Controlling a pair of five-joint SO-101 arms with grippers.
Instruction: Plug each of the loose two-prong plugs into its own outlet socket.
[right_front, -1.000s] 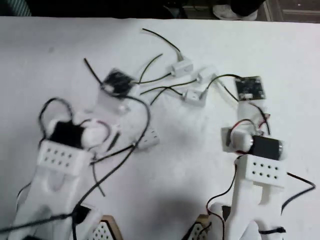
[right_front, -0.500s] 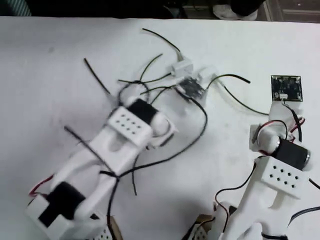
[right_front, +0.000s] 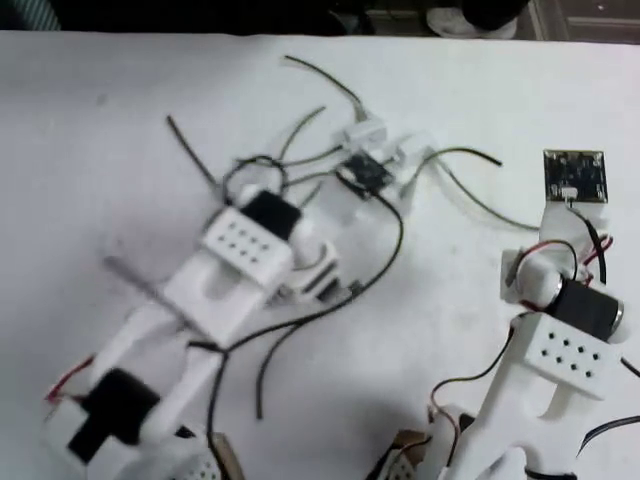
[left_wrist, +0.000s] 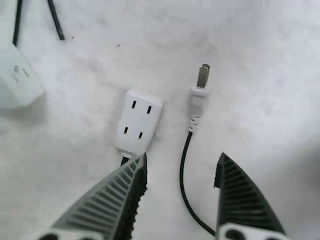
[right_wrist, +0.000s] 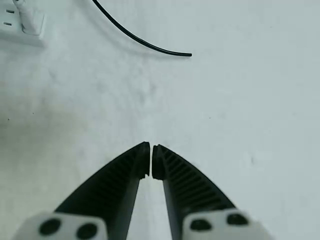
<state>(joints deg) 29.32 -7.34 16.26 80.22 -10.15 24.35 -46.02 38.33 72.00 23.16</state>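
Note:
In the left wrist view, a white outlet block (left_wrist: 139, 121) with two pairs of slots lies flat on the white table. Beside it lies a loose two-prong plug (left_wrist: 200, 92), prongs pointing away from me, its black cord (left_wrist: 184, 175) running back between my fingers. My left gripper (left_wrist: 182, 161) hovers open just short of both, touching neither. In the high view the left arm (right_front: 245, 250) stretches to the table's middle. My right gripper (right_wrist: 150, 161) is shut on nothing above bare table. The right arm (right_front: 560, 300) stands at the right side.
Two more white outlet blocks (right_front: 365, 132) (right_front: 412, 152) with cords lie at the middle back. Another outlet (right_wrist: 22, 22) with a plug in it shows beside a black cord end (right_wrist: 150, 46). Loose black cords (right_front: 470, 155) trail over the table.
The left arm swung from the left side to the middle outlets, then drew back slightly. The right arm shifted right and away from the middle, then held still.

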